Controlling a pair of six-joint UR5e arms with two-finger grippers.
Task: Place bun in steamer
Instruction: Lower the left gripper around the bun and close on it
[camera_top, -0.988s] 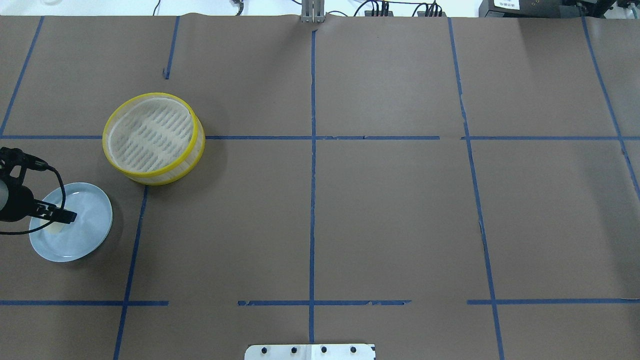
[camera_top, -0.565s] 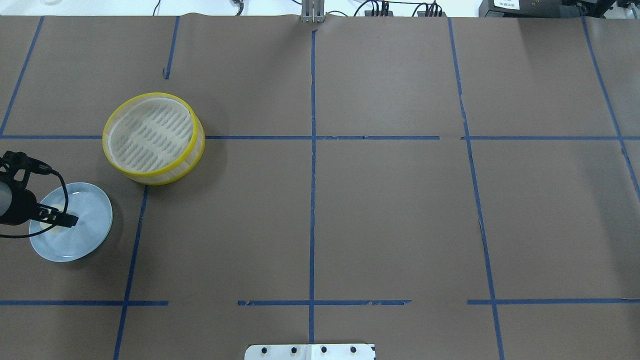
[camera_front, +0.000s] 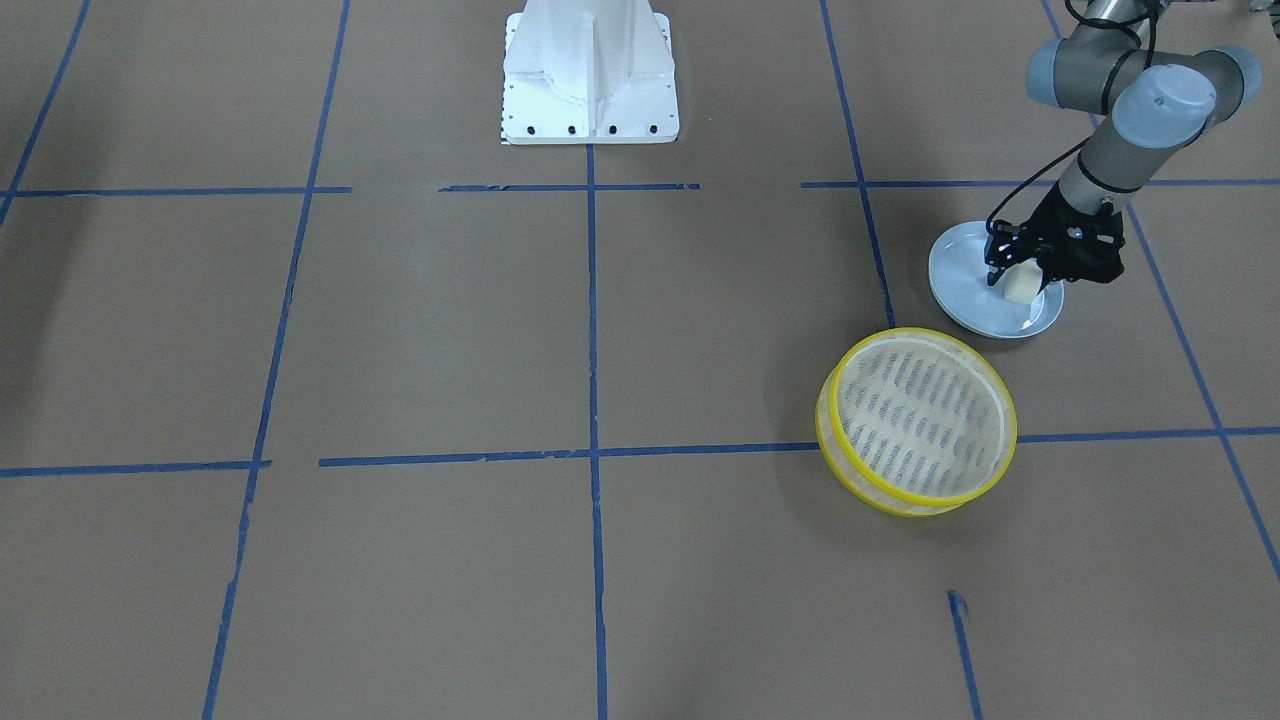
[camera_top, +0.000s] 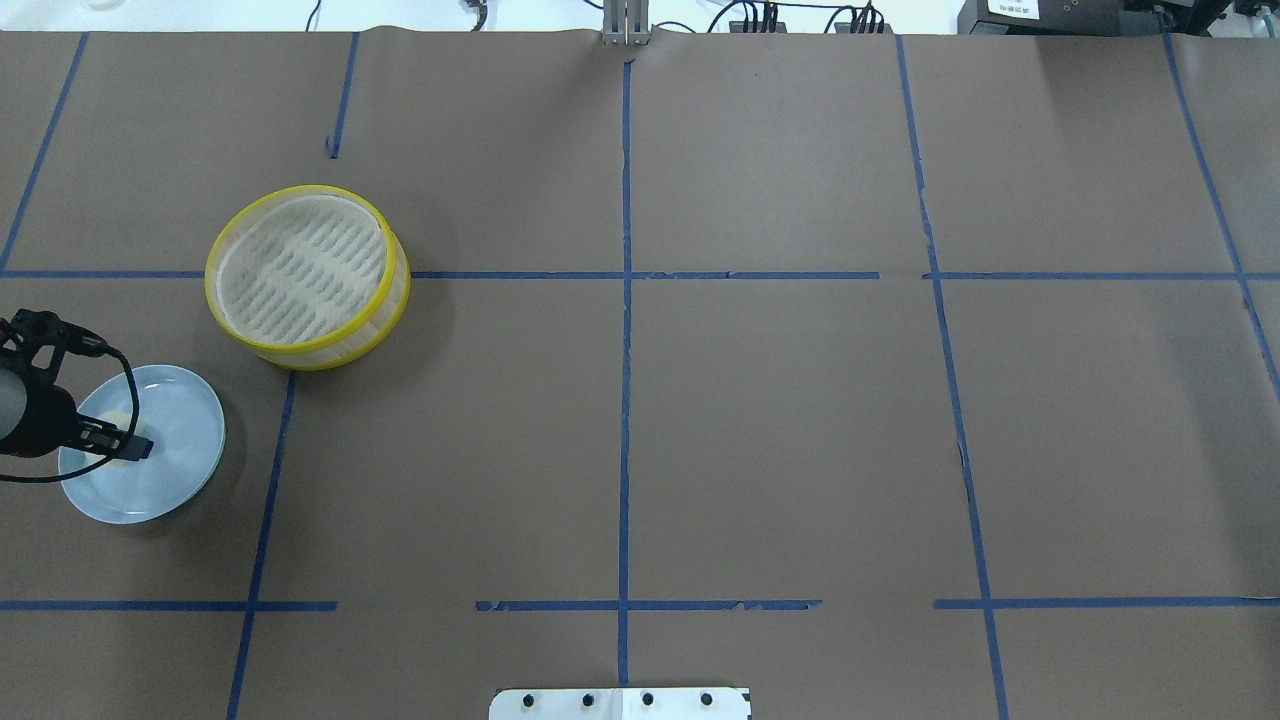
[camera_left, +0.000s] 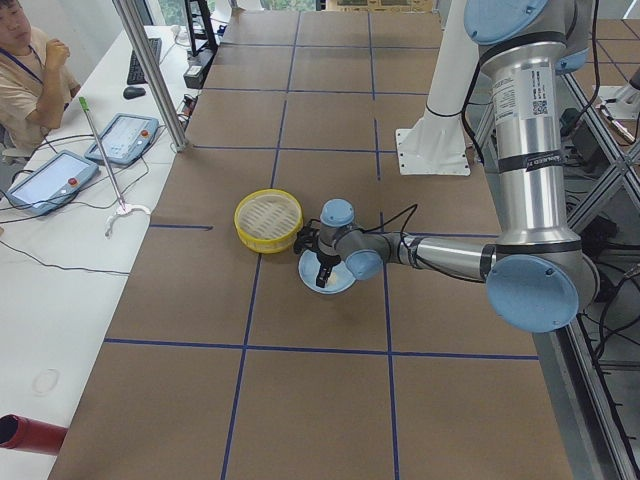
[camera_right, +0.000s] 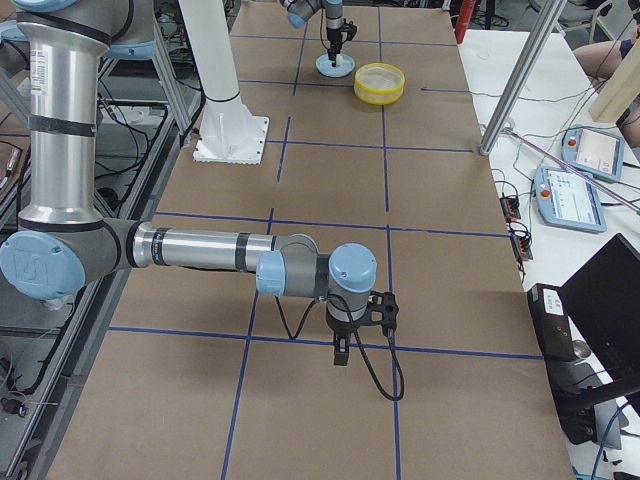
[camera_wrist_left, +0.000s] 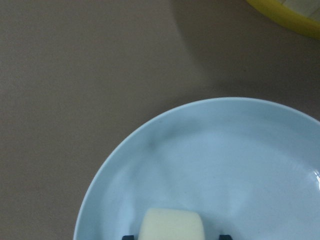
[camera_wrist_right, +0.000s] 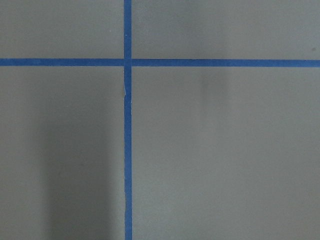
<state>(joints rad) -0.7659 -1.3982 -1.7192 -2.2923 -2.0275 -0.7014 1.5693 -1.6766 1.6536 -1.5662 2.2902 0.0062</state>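
The cream-white bun (camera_wrist_left: 171, 226) lies on the pale blue plate (camera_wrist_left: 225, 165) at the table's left side. My left gripper (camera_front: 1012, 276) is low over the plate. It is open, with one fingertip on each side of the bun and a small gap at both. In the overhead view the gripper (camera_top: 138, 445) covers most of the bun. The yellow-rimmed steamer (camera_top: 308, 275) stands just beyond the plate (camera_top: 185, 440); its slatted floor holds nothing. My right gripper (camera_right: 341, 352) shows only in the exterior right view, high over bare table; it is open.
The robot's white base (camera_front: 590, 70) stands at the table's near middle edge. Blue tape lines (camera_top: 625, 300) divide the brown table cover. A person (camera_left: 25, 70) sits by tablets at a side desk.
My left gripper has drawn back slightly across the plate and come down around the bun. The steamer and plate have not moved.
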